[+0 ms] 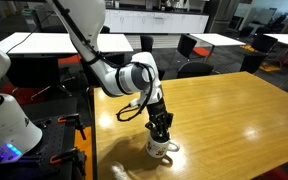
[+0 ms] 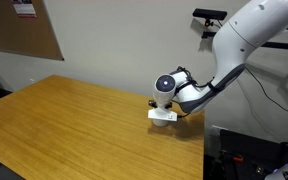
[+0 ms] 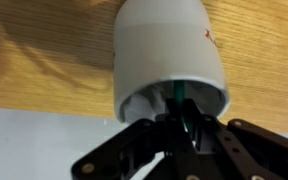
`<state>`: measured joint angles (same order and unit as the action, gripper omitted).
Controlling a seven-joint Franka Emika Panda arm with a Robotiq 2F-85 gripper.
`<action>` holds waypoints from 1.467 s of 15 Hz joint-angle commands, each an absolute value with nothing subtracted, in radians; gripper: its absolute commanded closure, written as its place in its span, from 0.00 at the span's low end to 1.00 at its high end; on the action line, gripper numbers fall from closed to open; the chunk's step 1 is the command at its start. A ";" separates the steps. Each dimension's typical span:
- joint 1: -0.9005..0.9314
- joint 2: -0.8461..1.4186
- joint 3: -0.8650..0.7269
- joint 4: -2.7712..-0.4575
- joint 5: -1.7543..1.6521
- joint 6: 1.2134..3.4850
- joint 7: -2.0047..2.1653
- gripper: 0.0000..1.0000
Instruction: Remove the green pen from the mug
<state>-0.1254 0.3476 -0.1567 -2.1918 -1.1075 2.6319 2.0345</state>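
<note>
The white mug (image 1: 162, 148) stands on the wooden table near its edge; it also shows in an exterior view (image 2: 163, 114) and fills the top of the wrist view (image 3: 169, 55). My gripper (image 1: 160, 128) hangs tilted over the mug's mouth, fingers at the rim; it shows in the other exterior view too (image 2: 165, 101). In the wrist view the green pen (image 3: 183, 100) sticks up out of the mug's white inside and runs between my fingertips (image 3: 187, 128), which are closed around it.
The wooden table (image 1: 234, 110) stretches away from the mug. Black chairs (image 1: 189, 45) and white tables (image 1: 44, 42) stand behind. A wall with a cork board (image 2: 24, 35) is at the far side. The robot's base and cables (image 2: 249, 150) sit beside the table edge.
</note>
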 commanded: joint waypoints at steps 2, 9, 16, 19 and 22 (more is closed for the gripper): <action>-0.083 0.291 -0.182 -2.216 -1.146 2.591 2.083 0.97; -0.067 0.166 -0.171 -2.275 -1.223 2.502 2.137 0.97; -0.076 -0.017 -0.139 -2.362 -1.283 2.389 2.169 0.97; -0.086 -0.074 -0.129 -2.386 -1.289 2.420 2.186 0.97; -0.090 -0.099 -0.127 -2.394 -1.274 2.483 2.160 0.97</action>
